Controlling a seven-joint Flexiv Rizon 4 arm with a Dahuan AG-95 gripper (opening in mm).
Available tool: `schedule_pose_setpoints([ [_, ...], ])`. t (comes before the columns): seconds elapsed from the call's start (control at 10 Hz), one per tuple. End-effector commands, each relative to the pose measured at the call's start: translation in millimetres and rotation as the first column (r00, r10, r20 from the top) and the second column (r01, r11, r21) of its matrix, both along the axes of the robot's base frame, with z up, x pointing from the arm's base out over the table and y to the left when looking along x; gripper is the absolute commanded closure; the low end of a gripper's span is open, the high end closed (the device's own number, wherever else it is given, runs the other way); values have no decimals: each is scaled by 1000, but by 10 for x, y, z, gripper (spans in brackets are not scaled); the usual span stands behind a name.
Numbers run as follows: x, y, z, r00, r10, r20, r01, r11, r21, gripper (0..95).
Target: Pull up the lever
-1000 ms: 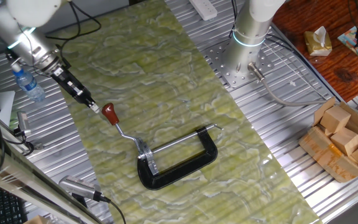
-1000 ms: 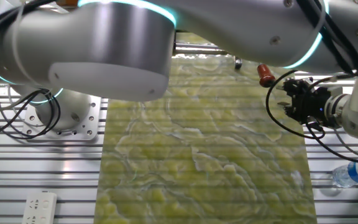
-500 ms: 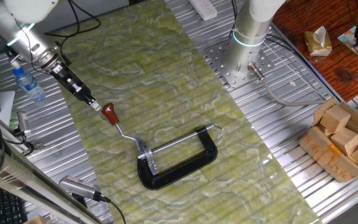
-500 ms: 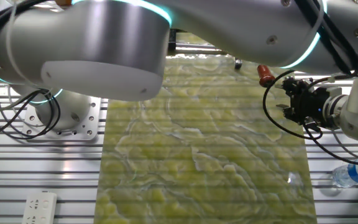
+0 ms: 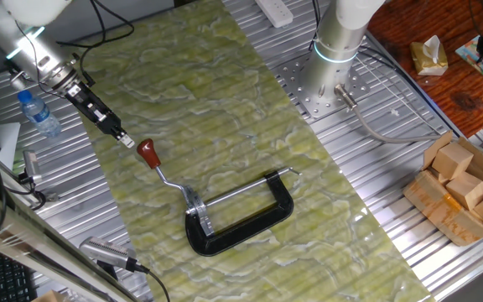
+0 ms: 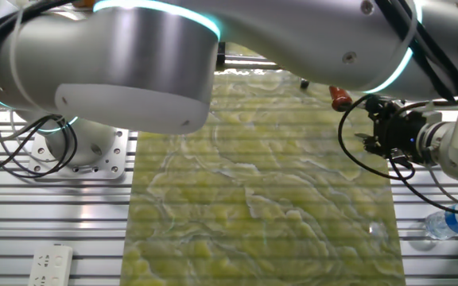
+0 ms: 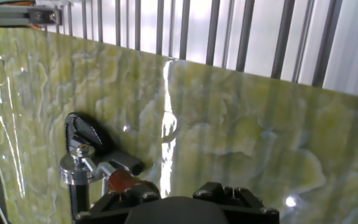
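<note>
The lever [image 5: 168, 174] is a thin bent silver rod with a red-brown knob [image 5: 148, 153], joined to the silver bracket of a black C-clamp [image 5: 240, 220] lying on the green mat. My gripper [image 5: 125, 139] hangs just up-left of the knob, a small gap away and not touching it. Its slim tips are wide open with nothing held. In the other fixed view the knob [image 6: 340, 97] sits up-left of the gripper [image 6: 370, 133]. In the hand view the knob [image 7: 128, 182] and the clamp's bracket [image 7: 78, 169] show at the bottom left, beside the gripper's black body.
A water bottle [image 5: 37, 113] lies left of the arm on the slatted metal table. The robot base [image 5: 335, 50] stands at the back, wooden blocks in a box [image 5: 462, 186] at the right. A metal tool [image 5: 107, 254] lies near the front left edge.
The gripper has drawn back a little up and to the left, away from the knob. The lever and clamp have not moved.
</note>
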State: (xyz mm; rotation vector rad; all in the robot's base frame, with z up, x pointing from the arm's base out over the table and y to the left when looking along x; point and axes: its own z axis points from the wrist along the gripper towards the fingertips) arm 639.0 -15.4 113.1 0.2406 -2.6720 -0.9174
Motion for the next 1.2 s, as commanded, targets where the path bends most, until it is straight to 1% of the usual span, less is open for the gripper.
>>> schedule_pose_setpoints([
  [0.1, -24, 22, 68, 999, -34, -27, 35, 999, 17, 380],
  [0.4, -45, 97, 145, 997, -64, -53, 65, 998, 25, 380],
  [0.5, -59, 129, 148, 996, -74, -59, 76, 997, 30, 380],
  [0.7, -103, 195, 131, 994, -88, -62, 90, 995, 33, 380],
  [0.8, -129, 242, 101, 993, -99, -64, 101, 994, 36, 380],
  [0.9, -136, 255, 92, 992, -104, -66, 106, 994, 36, 380],
  [1.0, -139, 290, 70, 990, -119, -80, 123, 991, 48, 380],
  [1.1, -142, 303, 62, 989, -123, -84, 127, 991, 52, 380],
  [1.2, -161, 321, 45, 989, -122, -82, 127, 990, 56, 380],
])
